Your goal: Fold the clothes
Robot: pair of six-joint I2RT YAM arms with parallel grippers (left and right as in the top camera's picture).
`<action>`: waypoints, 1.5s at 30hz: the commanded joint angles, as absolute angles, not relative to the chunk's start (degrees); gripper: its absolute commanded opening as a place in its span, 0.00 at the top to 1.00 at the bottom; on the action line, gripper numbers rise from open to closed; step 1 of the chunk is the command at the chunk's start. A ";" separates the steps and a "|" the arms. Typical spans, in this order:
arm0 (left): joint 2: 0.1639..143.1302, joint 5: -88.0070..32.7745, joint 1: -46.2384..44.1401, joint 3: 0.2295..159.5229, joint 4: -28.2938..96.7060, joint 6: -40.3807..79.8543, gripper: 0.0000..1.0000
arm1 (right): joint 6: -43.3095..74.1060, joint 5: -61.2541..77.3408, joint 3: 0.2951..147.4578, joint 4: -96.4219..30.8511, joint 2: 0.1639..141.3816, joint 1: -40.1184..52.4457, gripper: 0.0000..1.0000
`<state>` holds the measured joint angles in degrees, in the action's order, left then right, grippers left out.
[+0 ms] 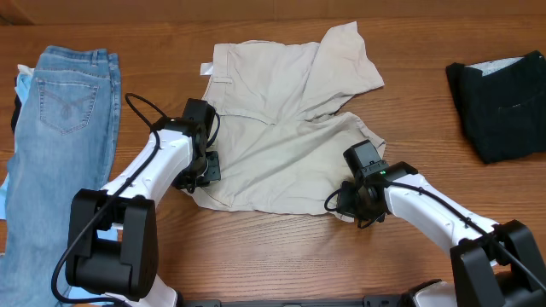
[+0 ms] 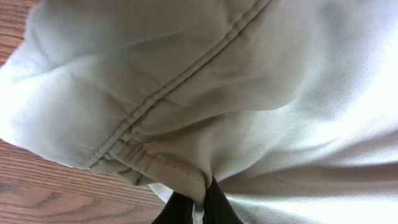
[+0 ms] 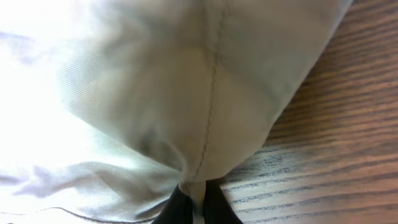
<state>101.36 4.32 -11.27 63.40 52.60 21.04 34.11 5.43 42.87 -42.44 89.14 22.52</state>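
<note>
The beige khaki shorts (image 1: pixel 281 128) lie in the middle of the wooden table, one leg flipped up at the back, a white label at the top left corner. My left gripper (image 1: pixel 198 175) is shut on the shorts' near left edge; in the left wrist view the seamed cloth (image 2: pixel 186 93) is pinched between the black fingers (image 2: pixel 198 208). My right gripper (image 1: pixel 354 205) is shut on the near right corner; in the right wrist view the cloth (image 3: pixel 186 93) bunches into the fingers (image 3: pixel 194 205). Light-blue jeans (image 1: pixel 64 111) lie at the far left. A black folded garment (image 1: pixel 503 102) lies at the far right.
Bare wood table (image 1: pixel 273 256) runs along the front between the arm bases. A light-blue cloth edge (image 1: pixel 8 188) shows under the jeans at the left border. The black garment has a pale lining at its top.
</note>
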 commanded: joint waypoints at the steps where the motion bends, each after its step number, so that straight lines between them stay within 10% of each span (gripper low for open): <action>1: 99.98 3.44 -11.18 65.08 53.43 21.43 0.96 | 33.34 6.48 45.98 -49.41 86.59 20.75 0.96; 21: 59.53 2.96 -11.29 67.94 68.62 21.28 0.96 | 25.21 1.96 76.95 -81.62 50.68 5.23 0.96; 45: 97.30 26.17 -11.16 67.92 20.27 21.45 0.96 | 9.67 5.23 77.21 -16.38 107.92 6.83 0.96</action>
